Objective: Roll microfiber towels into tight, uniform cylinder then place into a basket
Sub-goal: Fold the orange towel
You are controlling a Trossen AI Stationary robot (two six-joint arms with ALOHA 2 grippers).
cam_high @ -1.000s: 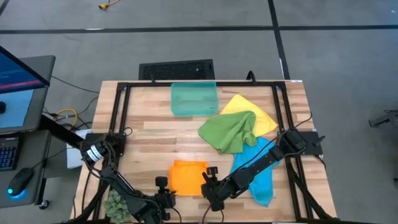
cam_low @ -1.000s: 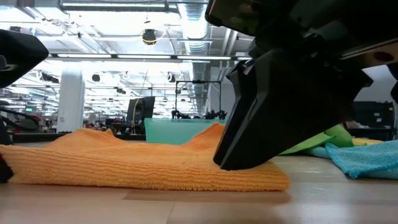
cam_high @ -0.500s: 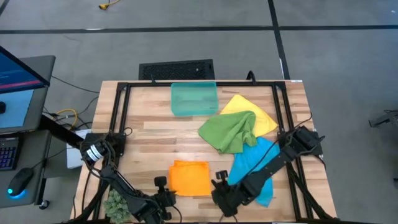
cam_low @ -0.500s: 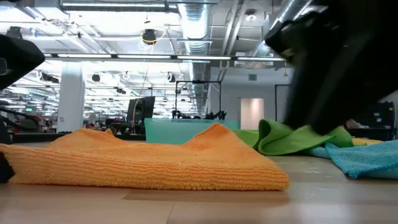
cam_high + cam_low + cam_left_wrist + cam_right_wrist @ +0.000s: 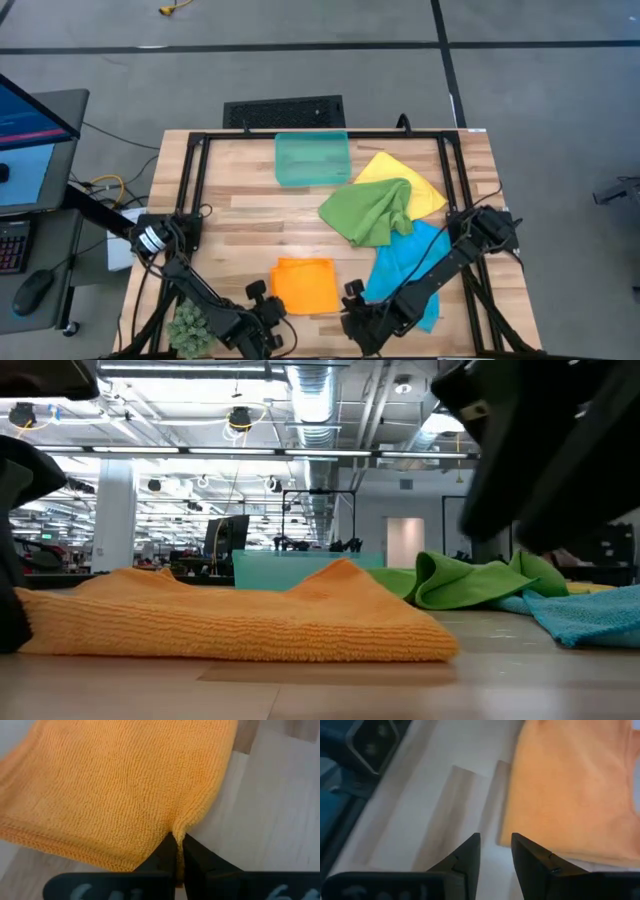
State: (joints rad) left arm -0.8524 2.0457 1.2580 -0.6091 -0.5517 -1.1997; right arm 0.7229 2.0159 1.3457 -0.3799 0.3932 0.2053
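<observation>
The orange towel [image 5: 305, 285] lies folded on the table near its front edge, and in the low view the orange towel [image 5: 230, 622] rests flat on the wood. My left gripper [image 5: 270, 308] is shut on the towel's near left corner. My right gripper [image 5: 352, 300] hovers open just off the near right corner, with nothing between its fingers [image 5: 530, 854]. The green towel [image 5: 370, 212], yellow towel [image 5: 415, 180] and blue towel [image 5: 405, 270] lie crumpled in a heap at the right. The teal basket [image 5: 312, 158] stands at the far middle. My left gripper pinches the orange towel's near left corner [image 5: 176, 831] between its two fingers, which slant down from the table's near left side. The cloth puckers at the pinch. The rest of the towel lies flat on the table, with stacked layers showing along its edge [image 5: 55, 845].
A spiky green plant ball [image 5: 185, 325] sits at the near left corner beside the left arm. A black frame [image 5: 195, 180] runs around the table top. The green towel [image 5: 470, 582] and blue towel [image 5: 590, 615] lie close behind my right gripper [image 5: 540, 470].
My right gripper has risen off the orange towel's right end and drawn back toward the table's near right. My left gripper has rolled at the wrist while staying shut on the corner. The towel has stayed flat on the table.
</observation>
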